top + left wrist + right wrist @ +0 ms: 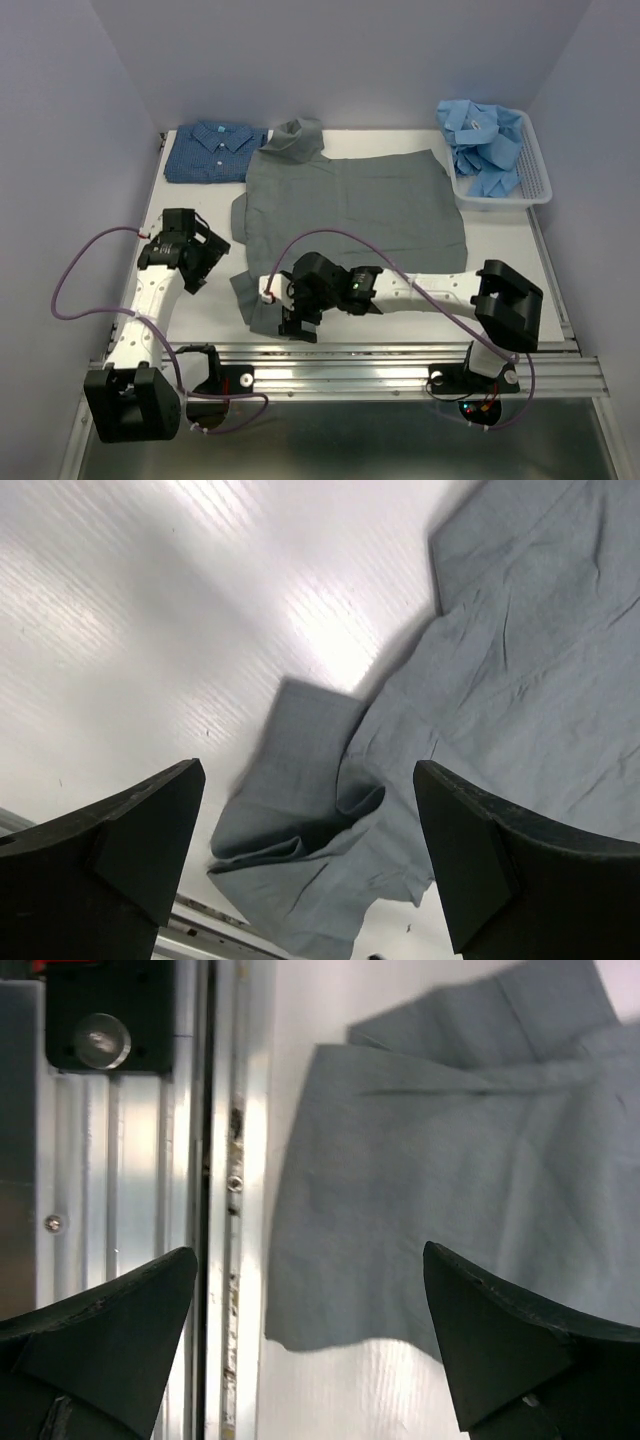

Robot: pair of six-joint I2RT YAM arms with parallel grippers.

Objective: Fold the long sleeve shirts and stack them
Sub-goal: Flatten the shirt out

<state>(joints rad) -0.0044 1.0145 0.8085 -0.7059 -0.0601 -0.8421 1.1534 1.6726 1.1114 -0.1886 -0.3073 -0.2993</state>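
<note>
The plain grey shirt (pixel 350 205) lies spread on the white table, collar at the back. Its near-left sleeve end (pixel 252 300) lies bunched near the front edge; it also shows in the left wrist view (pixel 300 820) and the right wrist view (pixel 420 1210). My right gripper (pixel 298 322) is open and empty, just above that sleeve end by the front rail. My left gripper (pixel 205 262) is open and empty, left of the grey shirt. The dark blue patterned shirt (pixel 215 152) lies folded at the back left. Light blue shirts (pixel 485 140) are piled in the basket.
A white slatted basket (pixel 535 185) stands at the back right. The metal front rail (pixel 130 1180) runs along the near table edge right beside the sleeve end. Purple cables loop around both arms.
</note>
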